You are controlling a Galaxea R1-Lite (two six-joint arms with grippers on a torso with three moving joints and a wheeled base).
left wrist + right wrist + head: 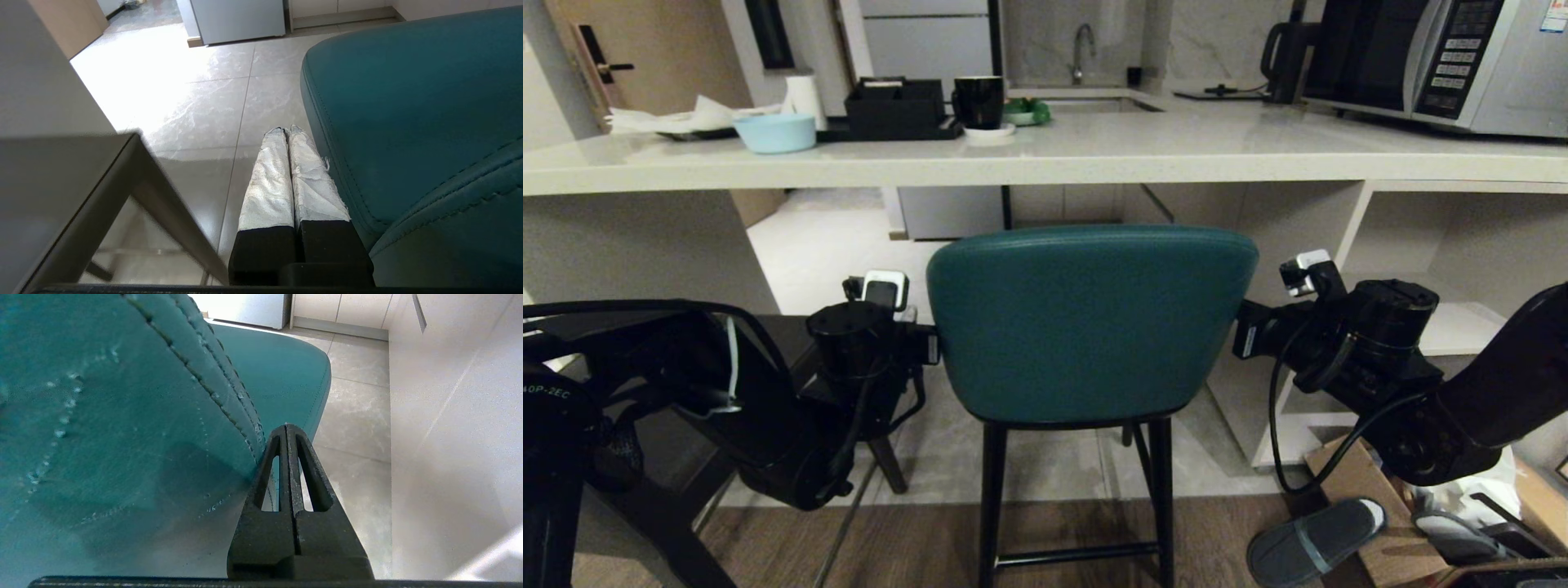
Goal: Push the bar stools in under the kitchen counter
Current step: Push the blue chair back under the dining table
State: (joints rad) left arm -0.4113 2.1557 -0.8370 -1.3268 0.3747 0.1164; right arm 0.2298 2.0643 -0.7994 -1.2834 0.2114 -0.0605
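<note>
The teal bar stool (1086,322) stands in front of me, its curved back just below the edge of the pale kitchen counter (1045,155). My left gripper (286,130) is shut, its white-wrapped fingers lying along the left side of the teal seat (408,122). My right gripper (287,426) is shut too, its black fingers against the stitched right edge of the teal back (122,437). In the head view the stool's back hides both sets of fingertips. A second, dark stool (788,331) sits at the left, mostly hidden behind my left arm; its flat grey top (53,183) is close beside the left gripper.
On the counter stand a blue bowl (776,132), a black mug (978,100), a black box (894,106) and a microwave (1445,57). Open white shelves (1445,318) lie under the counter at the right. A slipper (1315,539) and a cardboard box (1372,506) lie on the floor there.
</note>
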